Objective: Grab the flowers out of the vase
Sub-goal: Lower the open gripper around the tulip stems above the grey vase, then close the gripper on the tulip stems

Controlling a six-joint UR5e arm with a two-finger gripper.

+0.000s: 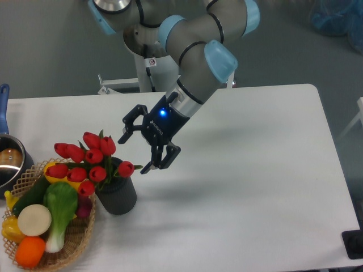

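Note:
The flowers (pixel 85 161), a bunch of red tulip buds with green stems, stand in the dark ribbed vase (pixel 116 195) at the table's front left. They lean left, over the basket. My gripper (pixel 138 151) is open and empty. It hangs just right of the bunch, at bud height. One finger (pixel 129 126) is above and behind the buds. The other finger (pixel 156 164) is right of the rightmost bud (pixel 125 168). Neither finger touches the flowers.
A wicker basket (pixel 71 241) with vegetables and fruit sits at the front left corner, touching the vase. A metal pot (pixel 8 161) with a blue handle (pixel 3 99) is at the left edge. The white table (pixel 255 187) stretches to the right.

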